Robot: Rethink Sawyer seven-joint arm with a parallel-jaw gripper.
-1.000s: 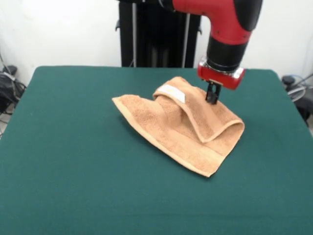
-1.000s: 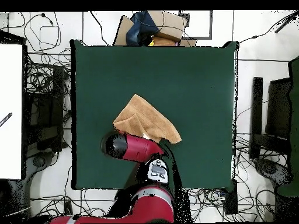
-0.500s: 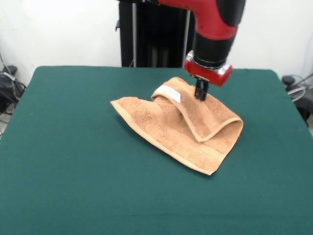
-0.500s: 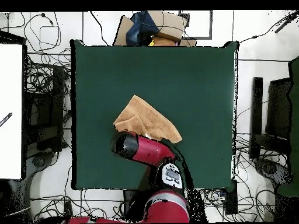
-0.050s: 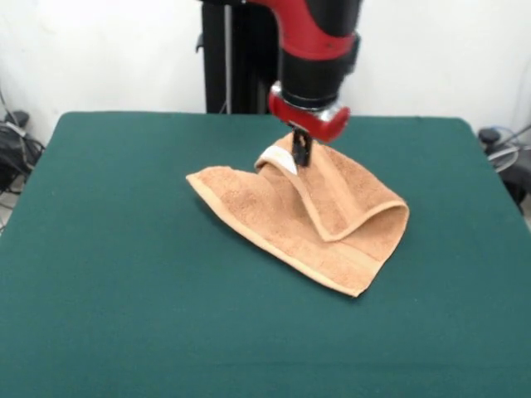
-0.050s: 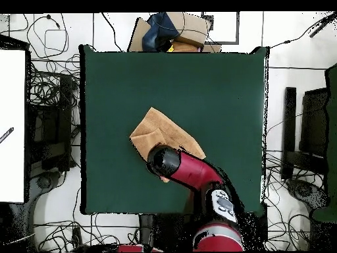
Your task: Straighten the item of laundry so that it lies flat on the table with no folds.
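Note:
The item of laundry (image 5: pixel 290 217), a light orange-brown towel, lies near the middle of the green table (image 5: pixel 124 290). Its far part is folded over into a raised flap with a white label (image 5: pixel 276 160) at its top. My gripper (image 5: pixel 301 157) is right beside that label, at the peak of the flap. It looks shut, and whether cloth is pinched in it does not show. In the overhead view the towel (image 6: pixel 164 132) appears as a rough triangle on the table (image 6: pixel 217 99). The red arm head (image 6: pixel 164 161) covers its near corner and hides the gripper.
Beyond the table's far edge in the overhead view sit cardboard boxes and a blue object (image 6: pixel 172 29). Tangled cables (image 6: pixel 49 92) lie on the floor at both sides, a white panel (image 6: pixel 12 125) stands left, and dark equipment (image 6: pixel 309 132) stands right.
The arm has swept sideways along the towel's far folded edge, from the flap's right part to the label. The towel itself has shifted only slightly.

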